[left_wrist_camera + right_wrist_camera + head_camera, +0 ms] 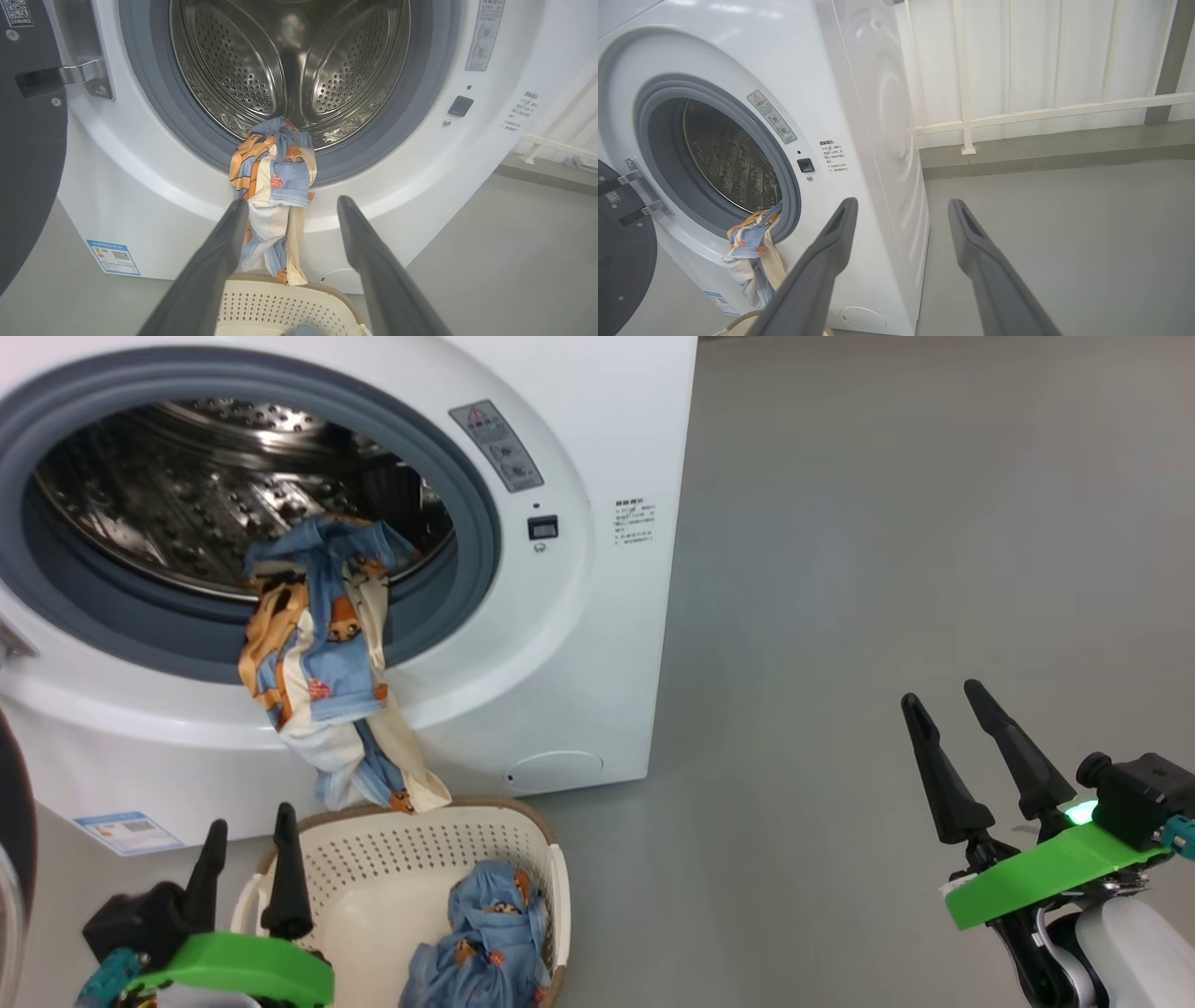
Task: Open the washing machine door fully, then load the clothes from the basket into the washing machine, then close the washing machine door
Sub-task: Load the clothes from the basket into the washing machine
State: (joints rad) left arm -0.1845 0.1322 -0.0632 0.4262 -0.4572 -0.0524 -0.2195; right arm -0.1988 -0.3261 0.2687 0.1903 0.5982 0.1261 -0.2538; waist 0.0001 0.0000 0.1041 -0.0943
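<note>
Two lots of clothes: one garment (322,653) hangs from the washing machine (597,616) mouth down to the basket (373,849) rim, and a blue bundle (485,933) lies in the basket. I see my left gripper (252,817) and right gripper (943,693) spread wide, empty; the washing machine door (28,163) stands open.

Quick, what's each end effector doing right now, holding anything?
Left end effector: open, holding nothing.
Right end effector: open, holding nothing.
</note>
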